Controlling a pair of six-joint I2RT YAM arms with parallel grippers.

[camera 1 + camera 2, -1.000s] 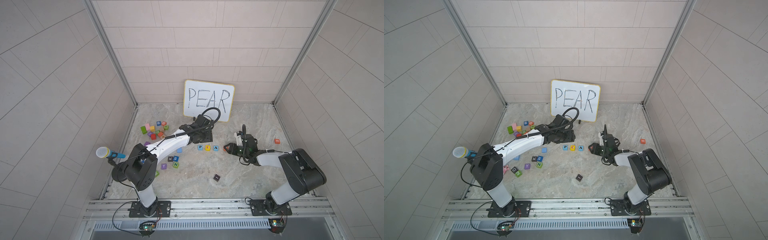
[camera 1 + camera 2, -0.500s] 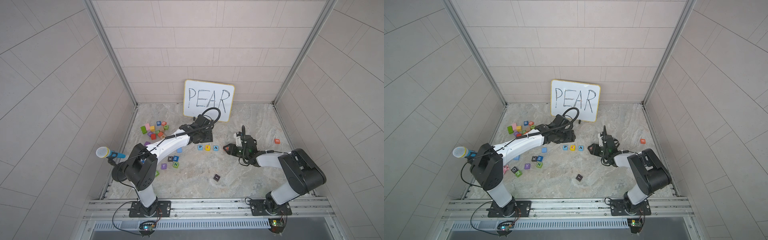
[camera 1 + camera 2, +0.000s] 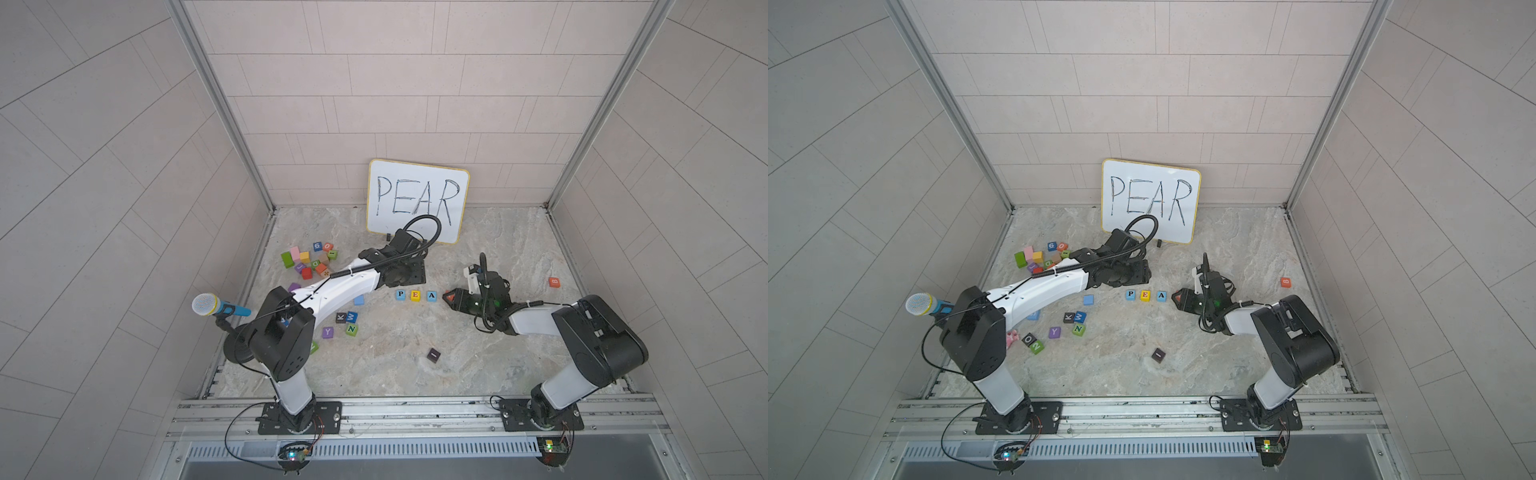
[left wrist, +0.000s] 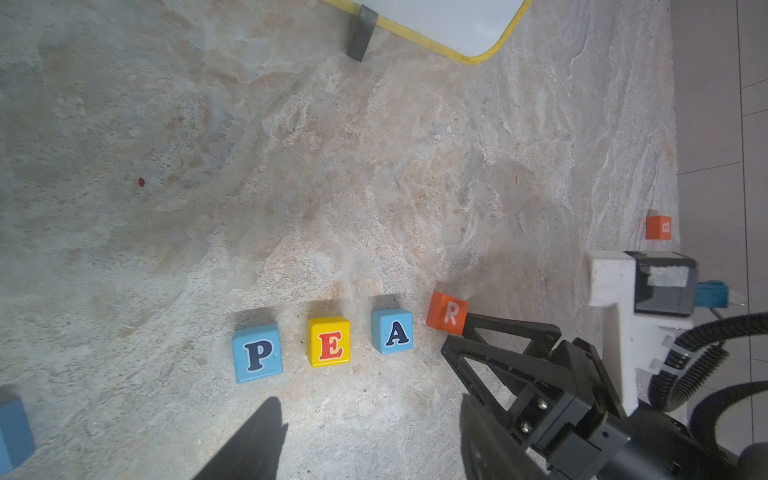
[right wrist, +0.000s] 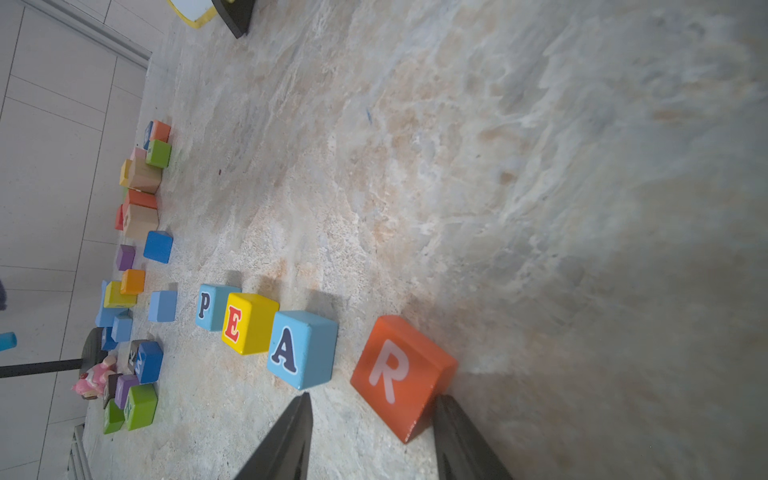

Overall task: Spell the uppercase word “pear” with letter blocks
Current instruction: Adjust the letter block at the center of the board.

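The letter blocks P [image 4: 257, 351], E [image 4: 329, 341] and A [image 4: 392, 331] stand in a row on the stone floor. In both top views the row lies mid-floor, from P [image 3: 400, 294] to A [image 3: 1161, 296]. The orange R [image 5: 395, 370] lies just right of A, turned askew. Its near corner pokes between my right gripper's [image 5: 374, 399] fingertips. One finger [image 5: 446, 409] touches its side and floor shows beside the other, so the jaws stand apart. My left gripper [image 4: 368, 399] hovers open behind the row, holding nothing.
A whiteboard [image 3: 417, 201] reading PEAR leans on the back wall. An orange B cube [image 3: 554, 282] sits far right and a dark block [image 3: 433, 355] nearer the front. Spare cubes cluster at the left [image 3: 309, 259] and around K, W, N, Y [image 3: 346, 318]. A microphone [image 3: 205, 304] stands left.
My right gripper has crept a little left towards the row, with the R block at its fingertips. The left arm has not moved.
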